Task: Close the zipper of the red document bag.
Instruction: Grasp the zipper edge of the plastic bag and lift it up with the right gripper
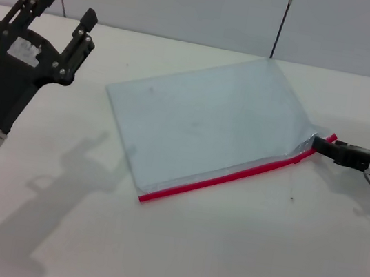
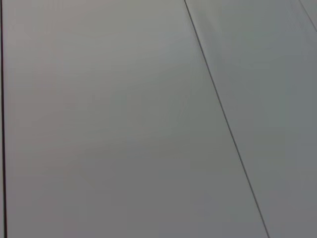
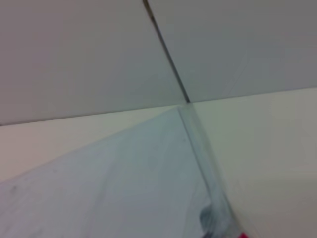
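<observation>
Lying flat on the white table [image 1: 237, 258], the red document bag [image 1: 207, 128] is sitting slantwise, its red zipper [image 1: 220, 180] running along the long edge nearest the robot. The right gripper [image 1: 325, 144] is reaching in low at the zipper's right end, where the bag's corner is lifting and crumpling off the table; its dark fingers are still open at that end of the zipper, though the slider itself is too small to make out. The left gripper [image 1: 66, 11] is hovering above the table well to the left of the bag, touching nothing, its fingers [image 1: 85, 22] spreading apart. The right wrist view is showing the bag [image 3: 124, 183] close up.
</observation>
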`<action>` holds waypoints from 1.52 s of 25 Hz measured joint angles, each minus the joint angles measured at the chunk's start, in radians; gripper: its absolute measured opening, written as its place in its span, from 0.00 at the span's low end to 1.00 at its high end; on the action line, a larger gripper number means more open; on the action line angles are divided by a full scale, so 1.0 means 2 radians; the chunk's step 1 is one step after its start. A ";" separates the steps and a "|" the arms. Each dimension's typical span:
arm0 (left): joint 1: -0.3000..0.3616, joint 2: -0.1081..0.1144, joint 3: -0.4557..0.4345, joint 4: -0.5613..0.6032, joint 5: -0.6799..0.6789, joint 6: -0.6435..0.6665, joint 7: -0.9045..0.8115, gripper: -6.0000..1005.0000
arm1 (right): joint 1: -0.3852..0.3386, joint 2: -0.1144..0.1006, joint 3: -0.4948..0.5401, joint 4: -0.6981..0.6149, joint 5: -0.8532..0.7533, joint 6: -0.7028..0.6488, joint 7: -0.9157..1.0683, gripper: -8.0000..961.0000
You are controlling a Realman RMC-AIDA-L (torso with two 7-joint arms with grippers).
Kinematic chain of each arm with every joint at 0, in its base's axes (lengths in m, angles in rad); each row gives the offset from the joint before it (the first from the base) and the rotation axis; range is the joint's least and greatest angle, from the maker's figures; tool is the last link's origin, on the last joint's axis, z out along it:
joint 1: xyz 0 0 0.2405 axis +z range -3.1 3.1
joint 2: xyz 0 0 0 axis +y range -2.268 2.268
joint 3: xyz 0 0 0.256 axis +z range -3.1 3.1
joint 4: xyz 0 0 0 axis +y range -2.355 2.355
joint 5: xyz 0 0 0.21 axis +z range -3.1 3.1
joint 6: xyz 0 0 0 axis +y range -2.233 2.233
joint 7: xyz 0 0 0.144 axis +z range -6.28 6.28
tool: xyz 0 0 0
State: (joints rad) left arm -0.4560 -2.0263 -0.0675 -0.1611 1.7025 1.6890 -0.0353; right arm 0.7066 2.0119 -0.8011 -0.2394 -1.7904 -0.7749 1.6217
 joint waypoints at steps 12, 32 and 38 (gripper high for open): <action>-0.003 0.000 0.000 -0.001 0.000 0.000 0.000 0.62 | 0.032 0.004 -0.001 0.020 -0.013 0.001 0.000 0.58; -0.007 -0.001 0.000 -0.002 0.007 0.000 0.000 0.62 | 0.055 0.005 -0.002 0.040 -0.013 0.034 0.001 0.40; -0.008 -0.001 0.000 -0.002 0.007 -0.001 0.000 0.62 | 0.056 0.005 -0.004 0.039 -0.014 0.029 -0.002 0.18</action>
State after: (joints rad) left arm -0.4713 -2.0279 -0.0675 -0.1642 1.7157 1.6874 -0.0353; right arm 0.8190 2.0227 -0.8099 -0.1612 -1.8176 -0.7161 1.6170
